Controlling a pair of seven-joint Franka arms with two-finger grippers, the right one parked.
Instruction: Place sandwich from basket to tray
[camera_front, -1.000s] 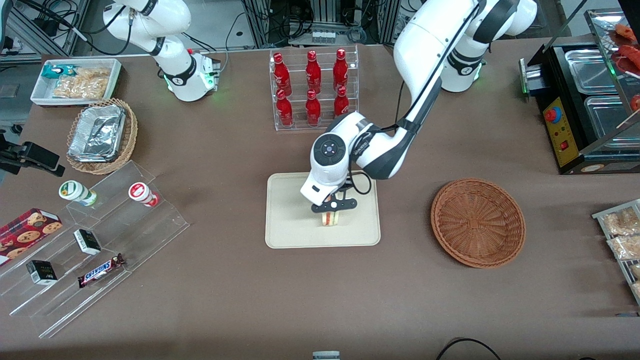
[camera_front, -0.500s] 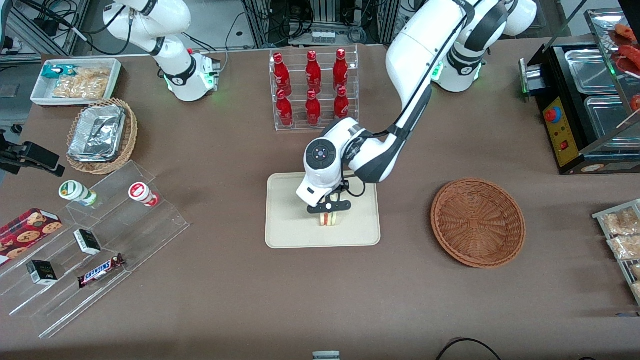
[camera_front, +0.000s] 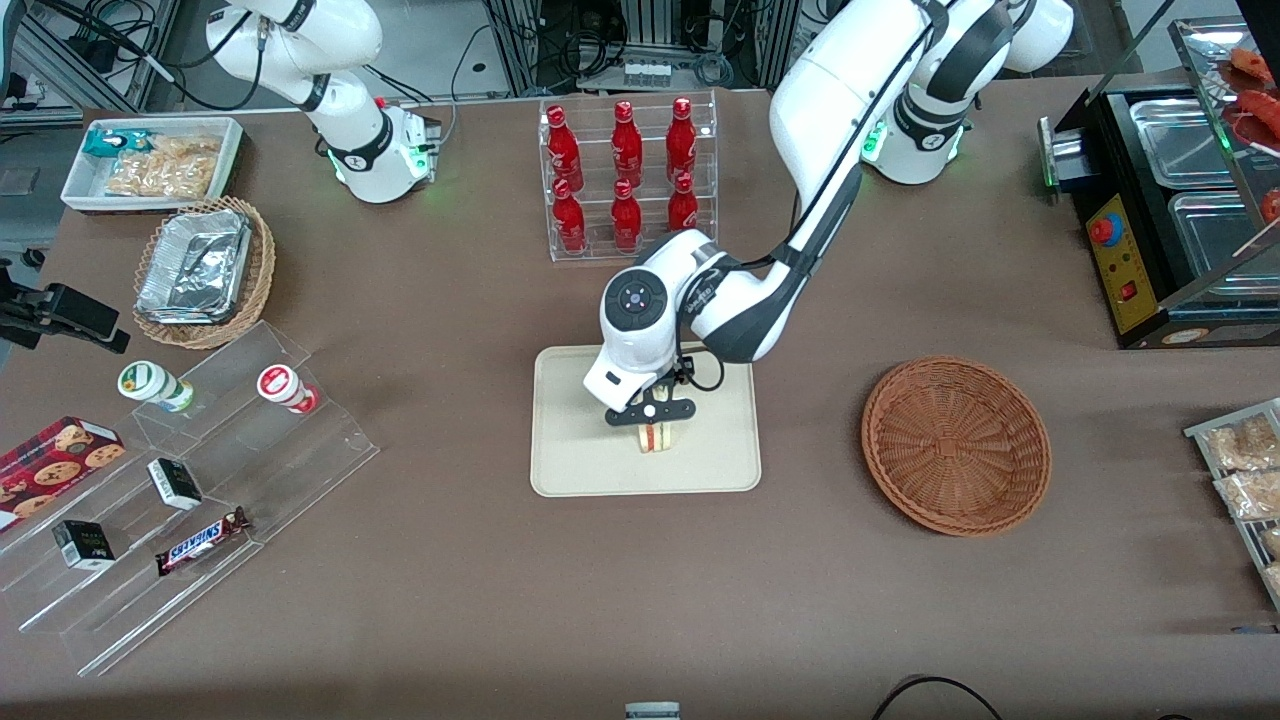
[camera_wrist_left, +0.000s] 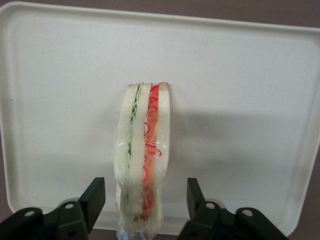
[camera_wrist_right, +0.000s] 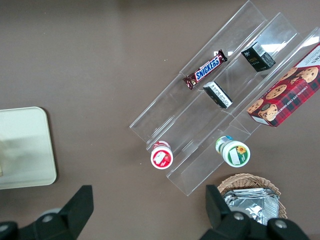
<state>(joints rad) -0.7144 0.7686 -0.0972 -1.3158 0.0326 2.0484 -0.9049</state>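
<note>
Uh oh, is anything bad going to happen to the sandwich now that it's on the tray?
Maybe. The sandwich stands on its thin edge on the tray, so it might tip over. The open pincer sits around it with a gap on each side; a crooked lift might bump it. Its clear wrap bunches near the pincer and might catch a finger.

The tray (camera_wrist_right: 22, 150) shows only as one cream end with rounded corners, lying on the brown table (camera_wrist_right: 100, 60). Well apart from it stands a clear stepped display stand (camera_wrist_right: 220, 100). On its steps lie a Snickers bar (camera_wrist_right: 205, 69), two small dark boxes (camera_wrist_right: 258, 57) and a red cookie box (camera_wrist_right: 287, 90). Two round cups, one with a red lid (camera_wrist_right: 161, 156) and one with a flower lid (camera_wrist_right: 233, 152), rest near the stand's lower steps. A wicker basket with foil trays (camera_wrist_right: 247, 192) sits just beside the flower cup. The left arm's gripper is not in this view.
</note>
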